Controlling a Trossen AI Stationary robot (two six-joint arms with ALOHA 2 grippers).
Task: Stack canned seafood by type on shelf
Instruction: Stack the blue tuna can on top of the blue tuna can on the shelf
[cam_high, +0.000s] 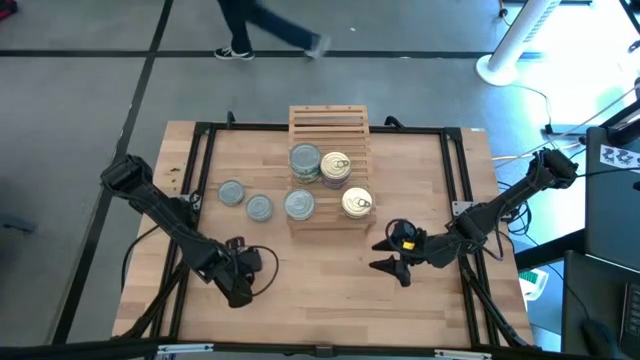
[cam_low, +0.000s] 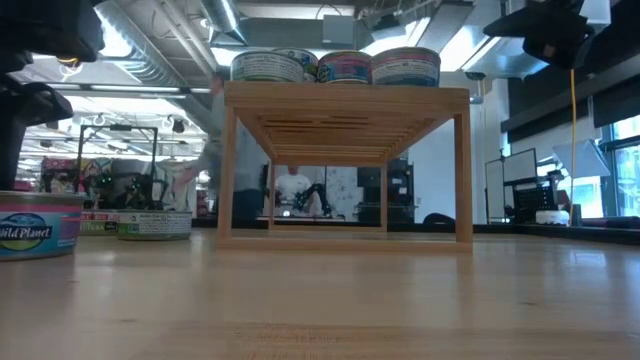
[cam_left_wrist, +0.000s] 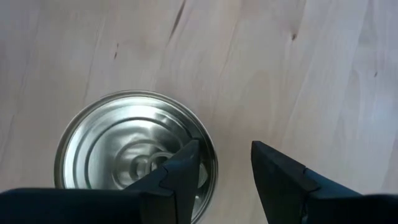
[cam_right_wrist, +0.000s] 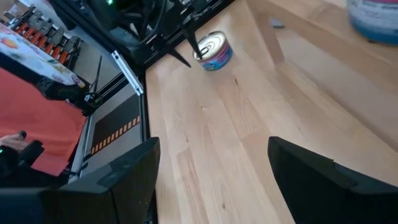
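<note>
The slatted wooden shelf (cam_high: 328, 120) (cam_low: 345, 100) carries two grey-topped tins (cam_high: 305, 160) (cam_high: 299, 204) and two golden-topped tins (cam_high: 335, 166) (cam_high: 356, 202). Two more grey-topped tins (cam_high: 231, 193) (cam_high: 259, 207) stand on the table left of the shelf. Another tin (cam_left_wrist: 134, 158) (cam_right_wrist: 214, 51) (cam_low: 35, 225), with a shiny top and a pink-and-blue label, stands on the table near the left front. My left gripper (cam_high: 240, 268) (cam_left_wrist: 224, 177) is open and points down over this tin's rim. My right gripper (cam_high: 392, 255) (cam_right_wrist: 211, 180) is open, near the shelf's right front corner, and holds nothing. My left gripper comes at the shiny-topped tin from above, pointing down. One finger (cam_left_wrist: 180, 174) stands over the tin's top near its rim (cam_left_wrist: 208, 155), and the other finger (cam_left_wrist: 280, 180) stands outside the rim over bare table. Whether either finger touches the tin, I cannot tell.
A black frame (cam_high: 200, 170) borders the tabletop on the left, right and far sides. Bare wood lies between the two grippers along the near edge (cam_high: 320, 300). A person walks across the floor beyond the table (cam_high: 270, 30). A white stand (cam_high: 510, 55) is at the far right.
</note>
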